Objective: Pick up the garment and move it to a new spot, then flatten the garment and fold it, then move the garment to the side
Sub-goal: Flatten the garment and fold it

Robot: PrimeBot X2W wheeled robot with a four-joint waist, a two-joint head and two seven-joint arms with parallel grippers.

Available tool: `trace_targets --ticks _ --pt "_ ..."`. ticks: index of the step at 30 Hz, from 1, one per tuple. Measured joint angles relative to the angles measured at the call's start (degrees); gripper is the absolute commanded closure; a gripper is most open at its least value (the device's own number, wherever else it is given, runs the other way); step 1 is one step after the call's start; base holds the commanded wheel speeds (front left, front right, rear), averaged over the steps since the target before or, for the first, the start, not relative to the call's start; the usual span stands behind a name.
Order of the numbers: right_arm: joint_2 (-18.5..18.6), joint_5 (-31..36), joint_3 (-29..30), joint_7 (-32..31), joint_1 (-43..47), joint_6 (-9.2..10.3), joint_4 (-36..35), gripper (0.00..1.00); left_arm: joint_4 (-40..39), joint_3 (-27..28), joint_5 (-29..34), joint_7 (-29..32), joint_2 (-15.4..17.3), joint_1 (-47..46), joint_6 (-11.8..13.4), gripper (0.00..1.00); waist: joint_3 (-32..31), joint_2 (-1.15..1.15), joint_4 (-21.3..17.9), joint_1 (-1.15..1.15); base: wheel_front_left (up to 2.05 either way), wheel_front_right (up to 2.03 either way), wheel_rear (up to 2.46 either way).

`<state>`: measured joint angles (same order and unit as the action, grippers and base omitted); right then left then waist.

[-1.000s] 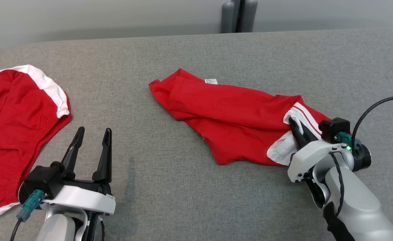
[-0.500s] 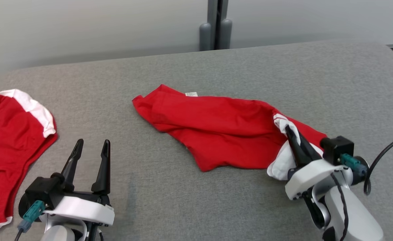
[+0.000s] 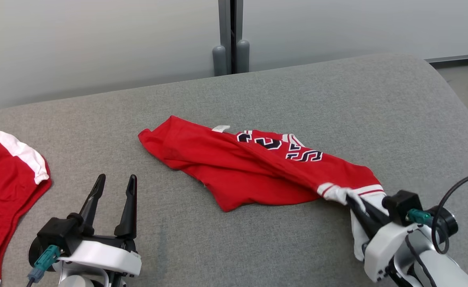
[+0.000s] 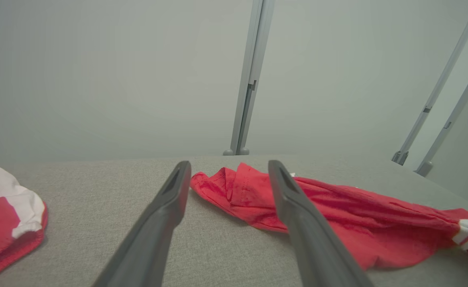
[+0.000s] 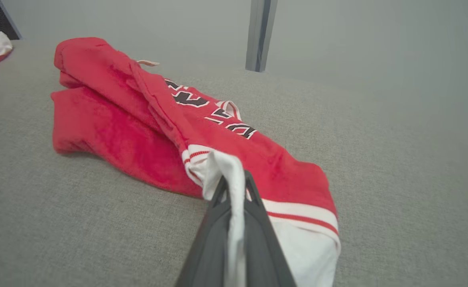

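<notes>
The garment [image 3: 258,171] is a red jersey with white trim and dark lettering, lying stretched and crumpled across the middle of the grey surface [image 3: 297,87]. My right gripper [image 3: 351,200] is shut on the garment's white-trimmed end at the lower right; in the right wrist view the white cloth [image 5: 234,187] runs pinched between the two dark fingers [image 5: 210,239]. My left gripper [image 3: 114,181] stands open at the lower left, off the garment, with nothing between its fingers. In the left wrist view the garment [image 4: 337,215] lies beyond the spread fingers [image 4: 166,211].
A second red and white garment [image 3: 2,183] lies at the far left edge. The padded surface curves down at the right, with floor [image 3: 465,79] beyond. A grey wall with an upright post [image 3: 230,40] stands behind.
My right gripper has pulled the garment's white end toward me and to the right, stretching it and turning up the lettering. The camera has shifted too. The left gripper stays open.
</notes>
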<state>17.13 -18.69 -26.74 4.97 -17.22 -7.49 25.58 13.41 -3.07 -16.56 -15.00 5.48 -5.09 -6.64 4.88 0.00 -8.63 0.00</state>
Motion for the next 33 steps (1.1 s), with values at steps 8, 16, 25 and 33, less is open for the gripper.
trace_targets --ticks 8,16,25,33 --pt "11.88 -6.44 -7.02 -7.57 1.33 -0.01 -6.21 1.00 0.32 -0.20 -0.10 0.00 -0.29 0.04 0.13 0.00 -0.23 0.00 1.18 0.00 0.00 0.00 0.00" --pt "13.66 -11.21 -9.02 -13.80 3.49 -0.01 -6.15 0.05 0.46 -0.35 -0.18 0.00 -0.30 0.05 0.15 0.00 0.10 0.00 2.98 0.00 0.00 0.00 0.00" --pt "12.11 -13.51 -5.38 -13.92 5.26 -0.01 -8.48 0.00 0.55 -0.27 -0.20 0.01 -0.16 0.29 0.25 0.00 -0.69 0.00 3.85 0.00 0.00 0.00 0.00" --pt "10.98 -15.11 1.16 -10.23 8.00 -0.01 -16.37 0.00 0.03 0.35 -0.36 0.01 -0.14 1.18 1.05 0.00 -2.10 0.00 3.70 0.00 0.00 0.00 0.00"
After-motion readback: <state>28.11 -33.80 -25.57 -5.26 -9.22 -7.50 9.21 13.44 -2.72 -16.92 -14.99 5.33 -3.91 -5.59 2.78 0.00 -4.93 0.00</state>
